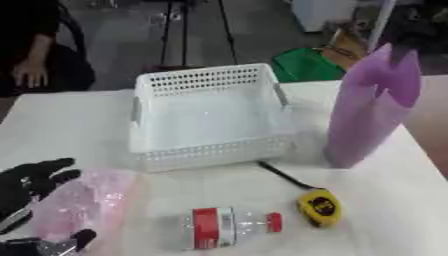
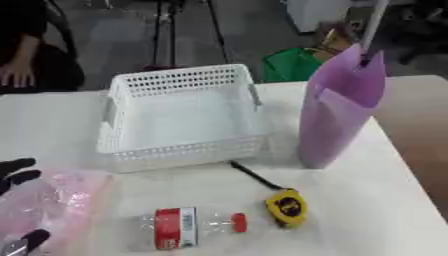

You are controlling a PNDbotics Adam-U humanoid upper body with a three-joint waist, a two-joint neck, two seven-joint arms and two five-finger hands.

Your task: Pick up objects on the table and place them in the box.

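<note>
— What have you got?
— A tall purple sheet [image 1: 372,107], not held by my right hand [image 1: 411,27] but standing upright just right of the white basket [image 1: 206,150].
— And your left?
— Left hand [image 1: 31,182] is open at the pink bag [image 1: 83,202], above the desk [image 1: 394,200].

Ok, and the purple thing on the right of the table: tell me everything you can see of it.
The purple folder is a tall, thin, translucent lilac sheet, plastic by its look, folded so its flaps overlap. It stands upright, leaning slightly, its lower end on the table right of the white basket, apart from it. No hand holds its top edge.
</note>
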